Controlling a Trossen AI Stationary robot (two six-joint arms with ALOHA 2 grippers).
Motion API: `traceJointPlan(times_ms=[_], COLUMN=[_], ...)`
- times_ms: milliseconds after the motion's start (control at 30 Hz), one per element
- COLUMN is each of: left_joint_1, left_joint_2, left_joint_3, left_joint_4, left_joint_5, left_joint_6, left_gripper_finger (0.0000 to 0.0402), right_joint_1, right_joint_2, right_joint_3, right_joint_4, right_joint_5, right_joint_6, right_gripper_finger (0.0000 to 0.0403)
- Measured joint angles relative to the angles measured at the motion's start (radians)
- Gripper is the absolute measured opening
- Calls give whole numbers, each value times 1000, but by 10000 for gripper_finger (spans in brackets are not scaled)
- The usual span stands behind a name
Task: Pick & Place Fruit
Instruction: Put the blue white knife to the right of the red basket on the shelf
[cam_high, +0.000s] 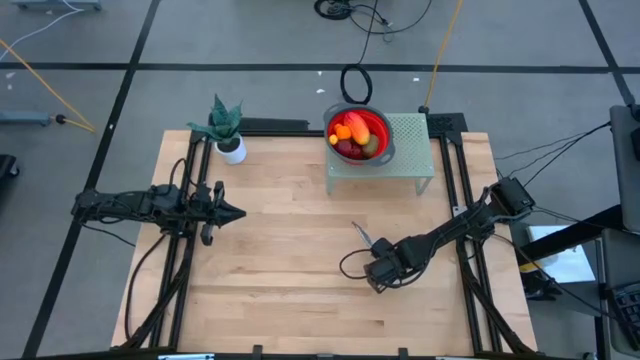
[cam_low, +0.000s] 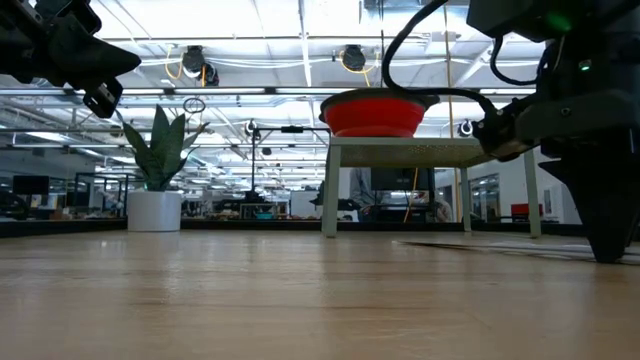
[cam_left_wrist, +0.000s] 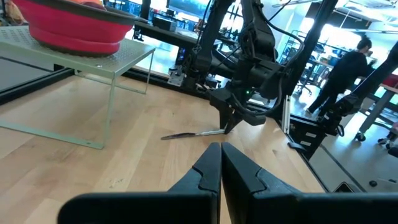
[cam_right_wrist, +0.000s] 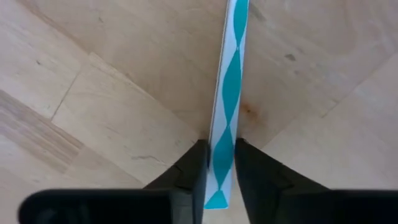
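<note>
Teal-white striped slim knife (cam_right_wrist: 227, 93), dark right fingers (cam_right_wrist: 194, 168) pinching

The fruit (cam_high: 356, 137) lies in a bowl (cam_high: 383, 125) on a raised stand (cam_high: 412, 150) at the counter's (cam_high: 290, 270) far edge. A potted plant (cam_high: 226, 128) stands to its left. A knife (cam_high: 361, 234) lies before the stand, toward the right.

We see our right gripper (cam_right_wrist: 217, 163) pointing down at the pale wooden surface (cam_right_wrist: 112, 93), its two dark fingers (cam_right_wrist: 194, 168) pressed against the teal-and-white patterned knife handle (cam_right_wrist: 229, 93) between them.
</note>
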Motion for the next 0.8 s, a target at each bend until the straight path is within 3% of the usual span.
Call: traceJointPlan(times_ms=[200, 800], left_joint_1=[0, 0], left_joint_2=[0, 0], left_joint_3=[0, 0], left_joint_4=[0, 0], left_joint_5=[0, 0], left_joint_6=[0, 0], left_gripper_finger=[10, 10], right_joint_1=[1, 2], right_joint_2=[0, -197], right_joint_3=[0, -4], right_joint_4=[1, -34], right_joint_5=[5, 33], right_joint_6=[21, 19], right_gripper_finger=[37, 37])
